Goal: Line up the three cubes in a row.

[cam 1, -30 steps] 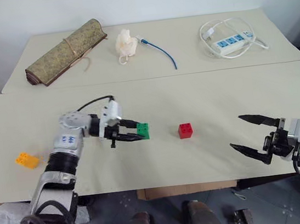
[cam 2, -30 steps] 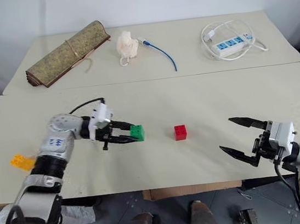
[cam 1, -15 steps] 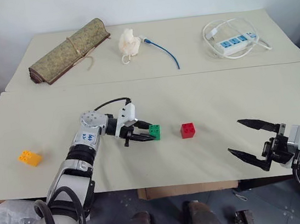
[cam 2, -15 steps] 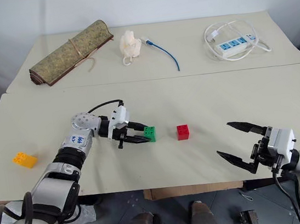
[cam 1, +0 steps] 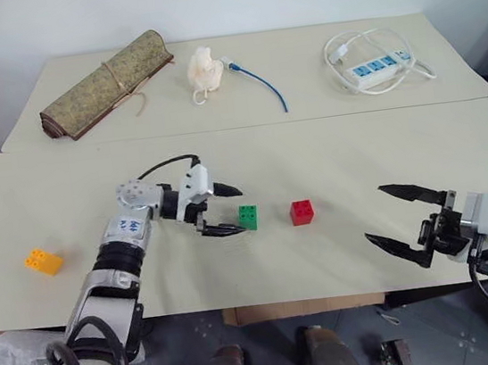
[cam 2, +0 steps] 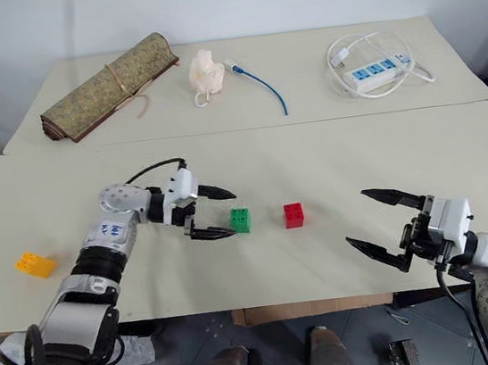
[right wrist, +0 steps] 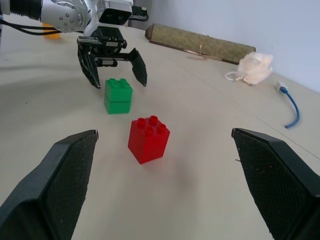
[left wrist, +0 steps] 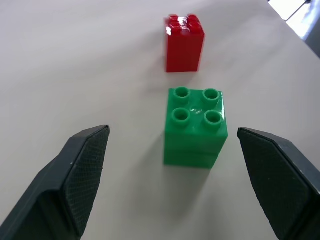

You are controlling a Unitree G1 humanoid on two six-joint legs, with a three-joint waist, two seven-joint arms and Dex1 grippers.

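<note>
left eye view: the left gripper [cam 1: 223, 210] sits over the front tabletop [cam 1: 331, 157] with its jaws released and spread wide, their tips just left of the green cube [cam 1: 248, 216], which stands free on the surface. the red cube [cam 1: 302, 212] stands just to the right of the green one, apart from it. the yellow-orange cube [cam 1: 44, 261] lies well apart near the tabletop's left edge. the right gripper [cam 1: 399, 221] hovers at the front right, jaws wide and holding nothing. on the far tabletop lie a rolled mat [cam 1: 108, 84], a crumpled cloth [cam 1: 204, 72], a blue cable [cam 1: 260, 84] and a white power strip [cam 1: 379, 66] with its coiled cord.

right eye view: the same layout, green and red cubes side by side at the middle, the yellow-orange one far to the left.

left wrist view: the two fingers [left wrist: 82, 172] stand far apart; the green cube is upright between and just beyond them, untouched, with the red cube behind it.

right wrist view: the open fingers [right wrist: 55, 192] frame the red cube, with the green cube past it and the left gripper's spread jaws straddling the green cube's far side.
</note>
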